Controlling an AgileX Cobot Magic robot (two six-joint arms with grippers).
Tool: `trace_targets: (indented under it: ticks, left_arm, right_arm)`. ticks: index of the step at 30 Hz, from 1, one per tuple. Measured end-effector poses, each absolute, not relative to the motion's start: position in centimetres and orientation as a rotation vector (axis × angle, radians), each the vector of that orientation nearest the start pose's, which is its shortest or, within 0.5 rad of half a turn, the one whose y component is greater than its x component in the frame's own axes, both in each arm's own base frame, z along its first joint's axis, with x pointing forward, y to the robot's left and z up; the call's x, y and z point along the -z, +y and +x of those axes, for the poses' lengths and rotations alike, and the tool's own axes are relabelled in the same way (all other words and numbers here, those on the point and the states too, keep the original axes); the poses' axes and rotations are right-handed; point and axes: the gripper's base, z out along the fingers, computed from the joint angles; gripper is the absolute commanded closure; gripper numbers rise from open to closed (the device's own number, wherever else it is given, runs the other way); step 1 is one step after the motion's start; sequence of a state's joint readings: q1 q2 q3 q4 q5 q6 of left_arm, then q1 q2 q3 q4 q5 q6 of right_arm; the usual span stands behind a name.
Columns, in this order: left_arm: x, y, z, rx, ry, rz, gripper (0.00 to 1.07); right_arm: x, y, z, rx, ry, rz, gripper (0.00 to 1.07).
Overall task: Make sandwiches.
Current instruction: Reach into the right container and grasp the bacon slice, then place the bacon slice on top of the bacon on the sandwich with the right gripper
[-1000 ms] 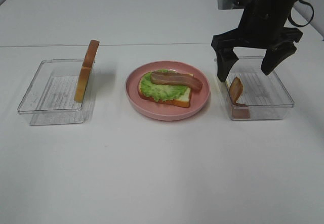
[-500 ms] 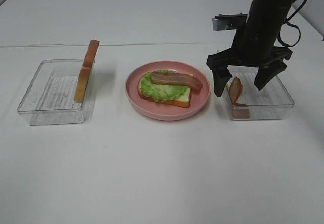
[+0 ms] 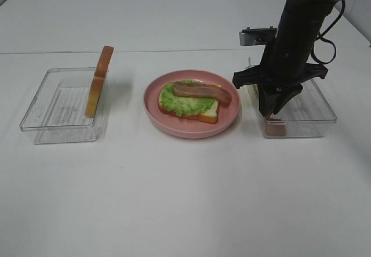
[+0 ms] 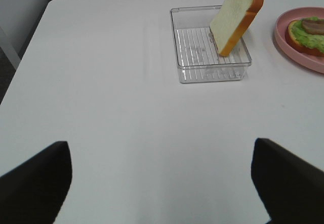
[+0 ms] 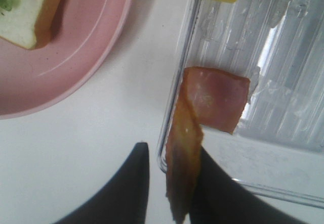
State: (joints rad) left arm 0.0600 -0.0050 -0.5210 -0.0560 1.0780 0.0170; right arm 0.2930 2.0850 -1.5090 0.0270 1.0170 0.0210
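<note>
- While the left gripper (image 4: 159, 144) is hanging with jaws wide apart, the right gripper (image 3: 277, 109) is clamping a bacon strip (image 5: 182, 148) at the wall of the clear, ribbed tray (image 3: 322, 118). One finger (image 5: 134, 188) seems to be sitting outside that rigid wall, so a lift is threatening to drag the tray.
- The glossy pink plate (image 3: 174, 126) is carrying the half-built sandwich (image 3: 188, 103): spongy bread (image 3: 206, 116), frilly lettuce (image 3: 174, 101), one rasher (image 3: 203, 91).
- The thin, limp strip is risking slipping free.
</note>
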Motion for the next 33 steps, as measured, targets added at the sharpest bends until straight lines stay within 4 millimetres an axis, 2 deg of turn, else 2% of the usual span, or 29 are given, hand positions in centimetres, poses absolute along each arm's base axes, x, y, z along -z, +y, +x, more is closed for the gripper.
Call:
trace_targets:
  ticks: [1,2,4,11,13,14,15,16,18,19,20,21,23,24,26,29,32,33]
  left_arm:
    - [-28.2,-0.5,-0.9,0.018,2.034,-0.04,0.18]
    - [-28.2,-0.5,-0.9,0.018,2.034,-0.04,0.18]
    - [-28.2,-0.5,-0.9,0.018,2.034,-0.04,0.18]
    - [-28.2,-0.5,-0.9,0.018,2.034,-0.04,0.18]
    - [-28.2,-0.5,-0.9,0.018,2.034,-0.04,0.18]
    - [-28.2,-0.5,-0.9,0.018,2.034,-0.04,0.18]
    - [-28.2,-0.5,-0.9,0.018,2.034,-0.04,0.18]
    - [-28.2,-0.5,-0.9,0.018,2.034,-0.04,0.18]
    - [-28.2,-0.5,-0.9,0.018,2.034,-0.04,0.18]
    - [-28.2,-0.5,-0.9,0.018,2.034,-0.04,0.18]
    - [-28.2,-0.5,-0.9,0.018,2.034,-0.04,0.18]
    - [-28.2,-0.5,-0.9,0.018,2.034,-0.04,0.18]
    - [-28.2,-0.5,-0.9,0.018,2.034,-0.04,0.18]
    - [-28.2,-0.5,-0.9,0.018,2.034,-0.04,0.18]
    - [-28.2,-0.5,-0.9,0.018,2.034,-0.04,0.18]
    - [-28.2,-0.5,-0.9,0.018,2.034,-0.04,0.18]
    - [-28.2,-0.5,-0.9,0.018,2.034,-0.04,0.18]
    - [-28.2,-0.5,-0.9,0.018,2.034,-0.04,0.18]
  right_arm:
    - [-16.1,12.0,39.2,-0.051,3.055,-0.397,0.97]
    - [-16.1,12.0,39.2,-0.049,3.056,-0.389,1.05]
    - [-16.1,12.0,39.2,-0.044,3.056,-0.382,1.07]
    - [-16.6,12.0,39.3,-0.043,3.043,-0.381,1.07]
    - [-18.2,12.0,39.3,-0.045,3.021,-0.381,1.07]
    - [-18.2,12.0,39.3,-0.045,3.021,-0.381,1.07]
    - [-19.5,12.0,39.4,-0.048,3.004,-0.38,1.07]
    - [-19.5,12.0,39.4,-0.048,3.004,-0.38,1.07]
    - [-21.7,12.0,39.4,-0.057,2.968,-0.377,1.07]
    - [-21.7,12.0,39.4,-0.057,2.968,-0.377,1.07]
    - [-23.3,12.0,39.3,-0.069,2.935,-0.372,1.07]
    - [-23.3,12.0,39.3,-0.069,2.935,-0.372,1.07]
    - [-25.4,12.2,39.1,-0.125,2.897,-0.353,1.07]
    - [-25.4,12.2,39.1,-0.125,2.897,-0.353,1.07]
    - [-26.7,12.7,39.0,-0.207,2.867,-0.337,1.07]
    - [-27.1,13.2,39.0,-0.252,2.856,-0.34,1.07]
    - [-27.2,14.4,38.6,-0.302,2.847,-0.373,1.07]
    - [-27.3,15.5,38.3,-0.325,2.831,-0.4,1.07]
